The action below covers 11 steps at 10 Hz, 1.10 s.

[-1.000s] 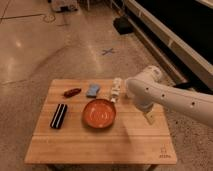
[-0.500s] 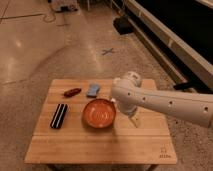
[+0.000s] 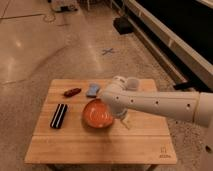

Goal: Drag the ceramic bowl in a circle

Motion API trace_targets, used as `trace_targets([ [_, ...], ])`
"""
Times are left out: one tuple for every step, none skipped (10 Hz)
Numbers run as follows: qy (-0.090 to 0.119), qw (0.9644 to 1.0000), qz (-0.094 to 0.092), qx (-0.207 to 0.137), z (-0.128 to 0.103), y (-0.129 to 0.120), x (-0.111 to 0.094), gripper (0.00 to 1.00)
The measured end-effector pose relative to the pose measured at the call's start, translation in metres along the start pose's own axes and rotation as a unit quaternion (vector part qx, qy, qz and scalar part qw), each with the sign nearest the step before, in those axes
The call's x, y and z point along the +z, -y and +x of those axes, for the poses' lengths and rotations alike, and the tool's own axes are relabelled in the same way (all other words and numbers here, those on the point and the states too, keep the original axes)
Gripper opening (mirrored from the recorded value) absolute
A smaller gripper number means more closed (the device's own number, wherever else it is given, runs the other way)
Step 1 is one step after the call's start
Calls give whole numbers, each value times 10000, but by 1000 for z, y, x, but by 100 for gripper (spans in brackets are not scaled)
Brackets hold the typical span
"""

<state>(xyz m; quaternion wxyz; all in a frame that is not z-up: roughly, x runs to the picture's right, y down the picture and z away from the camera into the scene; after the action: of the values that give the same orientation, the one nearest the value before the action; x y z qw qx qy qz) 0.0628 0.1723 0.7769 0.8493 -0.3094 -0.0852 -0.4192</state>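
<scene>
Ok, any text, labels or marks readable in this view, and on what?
Table, front right corner: small printed logo, too blurred to read.
Floor: blue "X" mark.
Bowl, and gripper at the bowl's right rim: none.

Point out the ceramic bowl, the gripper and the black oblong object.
ceramic bowl [image 3: 95, 116]: camera view, orange inner surface.
gripper [image 3: 124, 120]: camera view, tip, beside the bowl's right rim.
black oblong object [image 3: 59, 115]: camera view, its middle.

table [image 3: 145, 142] | ceramic bowl [image 3: 95, 116]; black case [image 3: 59, 115]; red item [image 3: 72, 92]; blue sponge [image 3: 93, 90] | jaws beside bowl
</scene>
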Motion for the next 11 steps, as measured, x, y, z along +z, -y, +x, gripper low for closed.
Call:
trace_targets([
  [22, 10000, 20, -91, -5, 3, 5, 80],
  [25, 9999, 3, -152, -6, 2, 7, 80],
  [47, 9997, 19, -221, -12, 7, 8, 80],
  [46, 9994, 16, -343, -15, 9, 10, 80],
  [61, 9989, 5, -458, -19, 8, 10, 80],
  [80, 9983, 0, -575, -25, 11, 9, 80],
  [87, 9976, -8, -684, -30, 14, 10, 80],
  [94, 9969, -14, -779, -33, 17, 10, 80],
  [103, 9952, 3, -972, -39, 23, 10, 80],
  [112, 9941, 27, -1075, -45, 26, 8, 80],
  [123, 9924, 25, -1227, -50, 35, 8, 80],
])
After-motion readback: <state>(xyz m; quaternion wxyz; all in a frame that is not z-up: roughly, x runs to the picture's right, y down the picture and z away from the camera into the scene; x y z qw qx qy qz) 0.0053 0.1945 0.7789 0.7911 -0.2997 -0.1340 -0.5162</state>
